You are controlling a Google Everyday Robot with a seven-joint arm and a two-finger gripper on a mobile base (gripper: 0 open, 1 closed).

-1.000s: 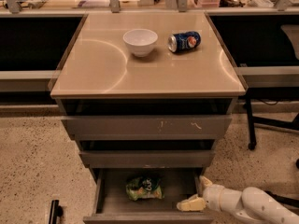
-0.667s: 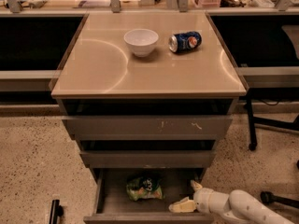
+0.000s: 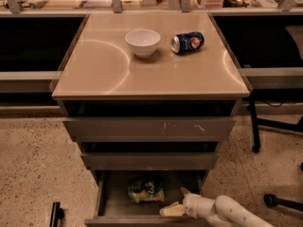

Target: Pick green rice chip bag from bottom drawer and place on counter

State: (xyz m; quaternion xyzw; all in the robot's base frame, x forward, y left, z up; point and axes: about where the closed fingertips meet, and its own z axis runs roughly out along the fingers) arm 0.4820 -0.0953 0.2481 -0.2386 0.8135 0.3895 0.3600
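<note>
The green rice chip bag lies in the open bottom drawer, left of centre on its dark floor. My gripper reaches in from the lower right on a white arm, just right of the bag and apart from it. Its two pale fingers are spread, one pointing up, one lying low toward the bag. The beige counter is the cabinet top above.
A white bowl and a blue soda can lying on its side sit on the counter's far half. Two shallower drawers stand slightly pulled out above. Chair legs and a caster are at the right. A dark object lies on the floor at lower left.
My gripper has moved left inside the bottom drawer, closer to the green bag. The bag, bowl and can have not moved.
</note>
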